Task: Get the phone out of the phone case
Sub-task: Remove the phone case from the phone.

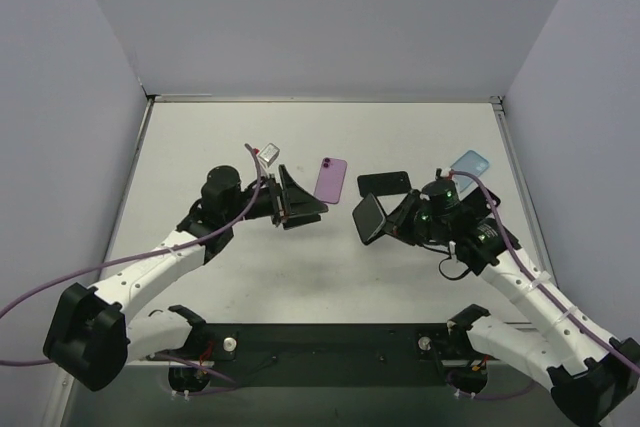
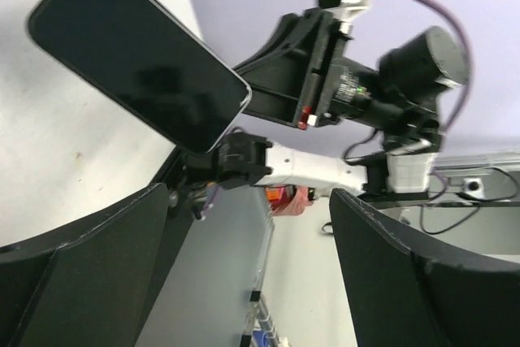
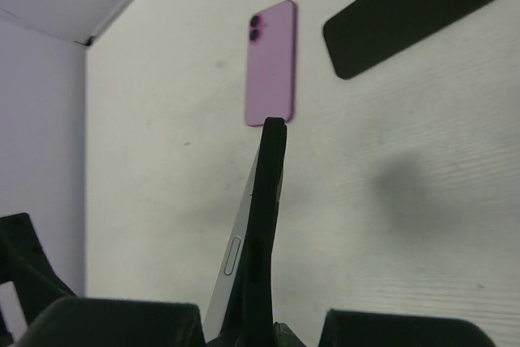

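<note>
- Phone with a dark, blank screen is held off the table, right of centre, its screen facing the left arm.
- Right gripper is clamped on this phone at one end; the rest of the phone sticks out free beyond the fingers.
- Seen edge-on from the right wrist, the phone stands nearly upright, with a pale side carrying a small button. A dark layer runs along its back; this may be the phone case, though the narrow view does not settle it.
- Left gripper hovers above the table left of centre, pointing toward the held phone and apart from it. Its fingers are spread wide with nothing between them.
- Purple phone lies flat on the table, back up, between the two grippers and a little farther away from the bases.
- Black flat slab, shaped like a phone, lies just beside the purple phone on its right, not touching it.
- Pale blue flat item lies on the table beyond the right arm, near the right wall.
</note>
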Motion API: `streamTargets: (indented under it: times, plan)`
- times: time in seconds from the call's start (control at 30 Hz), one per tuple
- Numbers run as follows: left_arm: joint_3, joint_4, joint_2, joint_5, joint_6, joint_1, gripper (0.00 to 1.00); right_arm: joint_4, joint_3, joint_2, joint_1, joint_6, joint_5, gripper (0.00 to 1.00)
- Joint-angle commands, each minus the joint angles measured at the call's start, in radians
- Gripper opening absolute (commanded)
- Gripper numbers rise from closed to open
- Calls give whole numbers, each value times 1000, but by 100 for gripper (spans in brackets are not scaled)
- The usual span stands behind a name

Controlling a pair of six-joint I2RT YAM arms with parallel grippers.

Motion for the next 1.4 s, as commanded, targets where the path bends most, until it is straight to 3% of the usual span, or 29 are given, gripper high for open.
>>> streamTargets:
  times: [0.0,0.17,0.4,0.97,1.17,1.37]
  plan:
    - [91,-220,64,-88,186,-74,91,-240,105,-7,101,-171,273,0]
    - [168,-388,175,-183,271,-134,92,-390,168,115,262,-192,554,0]
    - [119,-366,245,-212,229,-148,92,-407,172,289,376,-164,623,0]
    - [70,-99,382,-176,128,-217,94,-35,-6,365,359,-184,322,0]
    - [105,-153,413,-214,179,-243,92,5,-23,370,348,-182,279,0]
    - [169,-331,414,-312,271,-286,91,22,5,408,339,-189,244,0]
